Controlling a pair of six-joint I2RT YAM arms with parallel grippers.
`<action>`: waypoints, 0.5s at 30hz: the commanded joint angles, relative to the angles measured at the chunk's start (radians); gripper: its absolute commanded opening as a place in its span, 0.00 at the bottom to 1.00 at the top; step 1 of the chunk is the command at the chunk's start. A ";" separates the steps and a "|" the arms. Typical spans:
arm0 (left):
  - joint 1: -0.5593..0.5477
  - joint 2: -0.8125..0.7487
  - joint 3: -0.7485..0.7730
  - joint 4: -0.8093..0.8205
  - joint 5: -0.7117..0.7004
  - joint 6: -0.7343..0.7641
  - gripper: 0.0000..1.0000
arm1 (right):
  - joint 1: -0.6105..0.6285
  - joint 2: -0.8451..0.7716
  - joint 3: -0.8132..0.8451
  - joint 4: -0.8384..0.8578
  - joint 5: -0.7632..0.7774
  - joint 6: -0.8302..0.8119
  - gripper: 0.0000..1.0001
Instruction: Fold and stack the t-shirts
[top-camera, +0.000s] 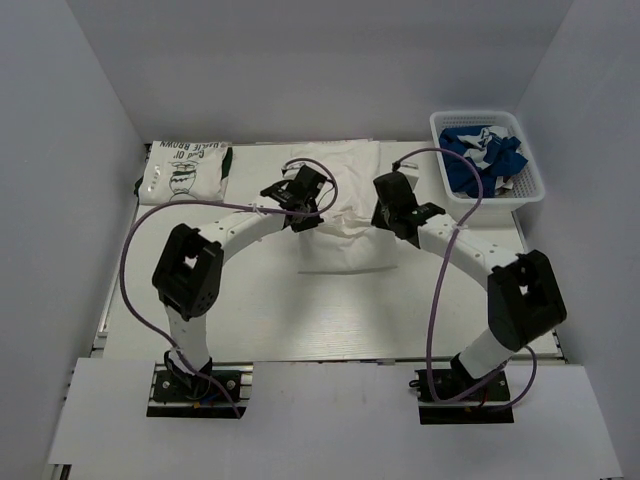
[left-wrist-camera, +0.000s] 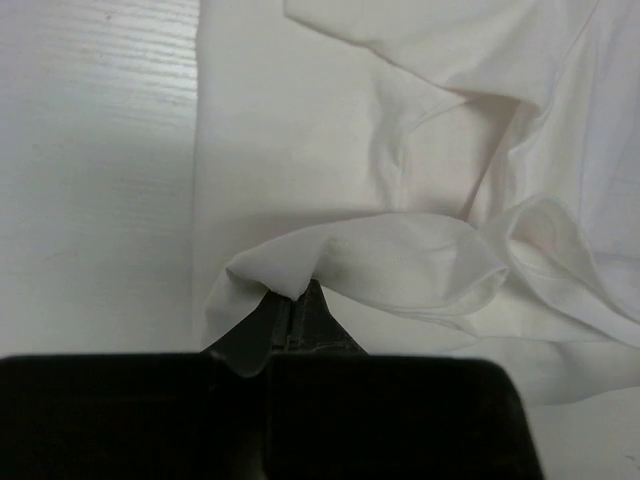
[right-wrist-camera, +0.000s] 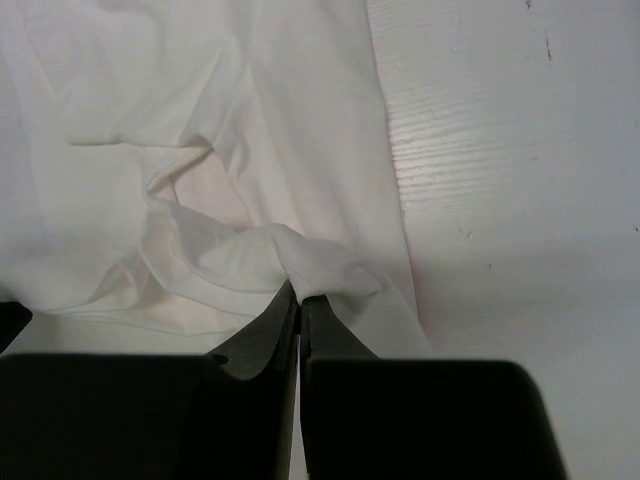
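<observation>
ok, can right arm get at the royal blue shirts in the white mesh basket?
Probably not yet: right gripper is shut on the white cloth t-shirt. Otherwise nothing lies between it and the white mesh basket of royal blue shirts.

Table (top-camera: 330, 320) bare along the near middle — open passage. Basket (top-camera: 497, 198) blocks far right corner; folded t-shirt (top-camera: 188, 170) fills far left.
</observation>
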 joint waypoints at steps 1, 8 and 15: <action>0.024 0.027 0.061 0.043 0.040 0.052 0.00 | -0.028 0.059 0.073 0.064 -0.025 -0.047 0.00; 0.073 0.120 0.121 0.083 0.049 0.062 0.00 | -0.075 0.196 0.156 0.099 -0.068 -0.090 0.00; 0.136 0.229 0.276 0.141 0.093 0.140 0.84 | -0.131 0.363 0.351 0.022 -0.218 -0.142 0.48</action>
